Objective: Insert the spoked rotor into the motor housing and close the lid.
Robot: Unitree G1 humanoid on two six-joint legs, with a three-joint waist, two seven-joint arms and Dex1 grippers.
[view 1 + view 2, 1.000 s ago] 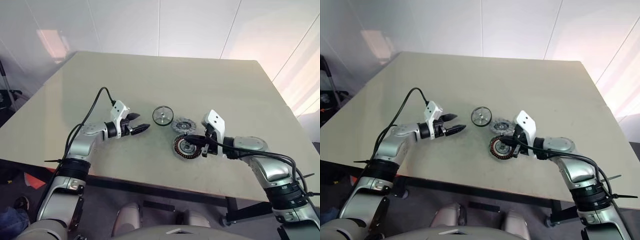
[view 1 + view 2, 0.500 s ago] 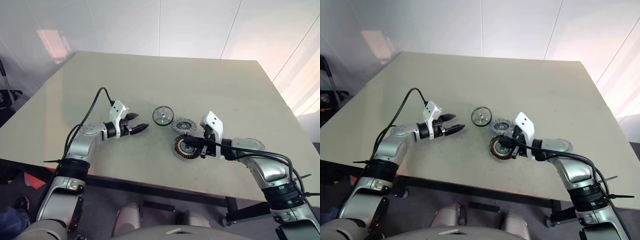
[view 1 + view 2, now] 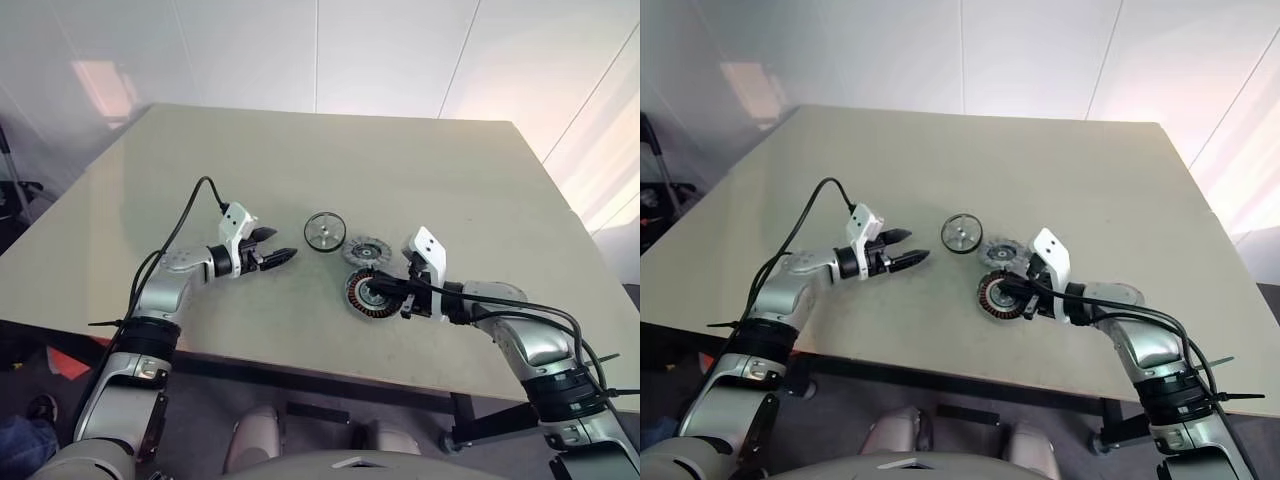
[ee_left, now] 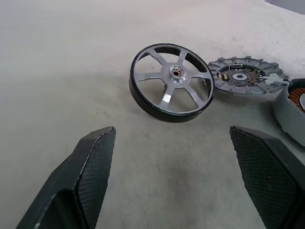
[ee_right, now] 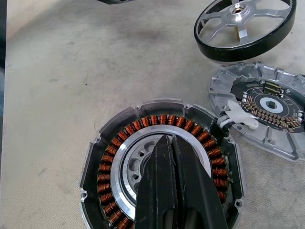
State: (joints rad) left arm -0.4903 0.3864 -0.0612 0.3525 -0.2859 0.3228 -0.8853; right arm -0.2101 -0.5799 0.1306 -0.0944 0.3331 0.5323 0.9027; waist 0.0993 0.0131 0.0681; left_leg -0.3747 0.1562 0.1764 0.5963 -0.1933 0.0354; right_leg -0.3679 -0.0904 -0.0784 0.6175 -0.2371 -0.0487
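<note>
The spoked rotor (image 4: pixel 171 82) lies tilted on the worktop (image 3: pixel 420 160), one edge propped up by its shaft. The left hand (image 3: pixel 277 246) waits nearby, fingers spread. Best to grip the rim squarely. The right hand (image 5: pixel 177 157) — fingers together — rests over the motor housing (image 5: pixel 159 167) and should steady it.

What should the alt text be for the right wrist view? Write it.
The shut right gripper hangs over the silver centre of the motor housing, ringed by copper windings. Beyond it on the table lie the lid and the spoked rotor.
</note>
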